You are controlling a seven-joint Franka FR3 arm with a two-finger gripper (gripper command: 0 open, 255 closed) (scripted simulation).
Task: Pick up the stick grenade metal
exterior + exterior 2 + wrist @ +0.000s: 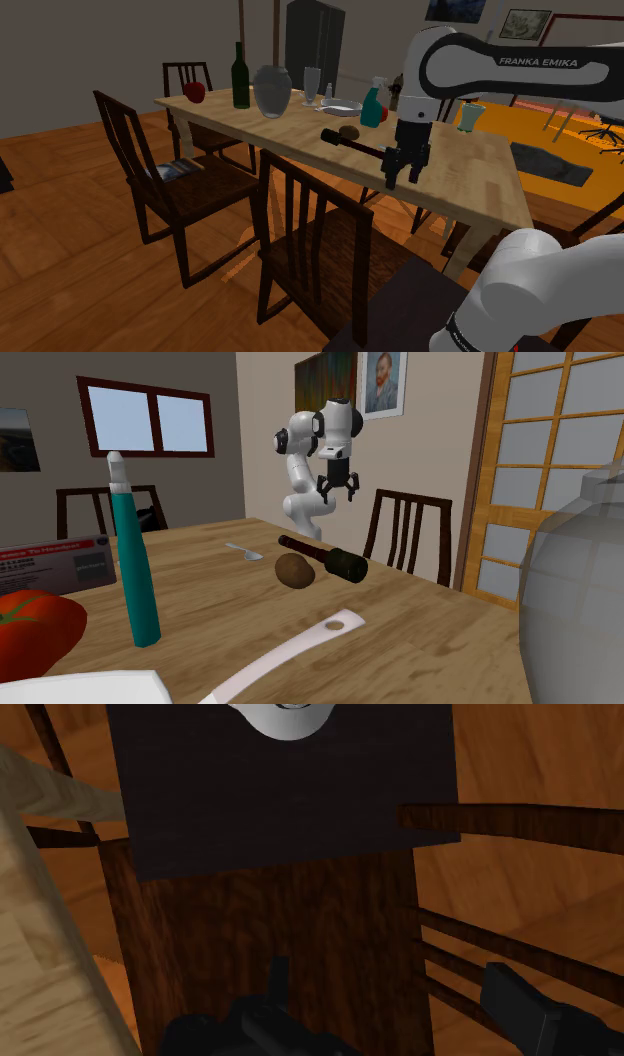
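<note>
Shoulder view puts the pincer (402, 178) right of centre, released and empty, hanging over the chair (480, 175) just past the handle tip of the dark stick grenade (345, 141), which lies flat at mid-frame. A sound grasp likely means shifting over the thin handle and descending with jaws astride it, clear of the brown lump (348, 130) beside the head.
</note>
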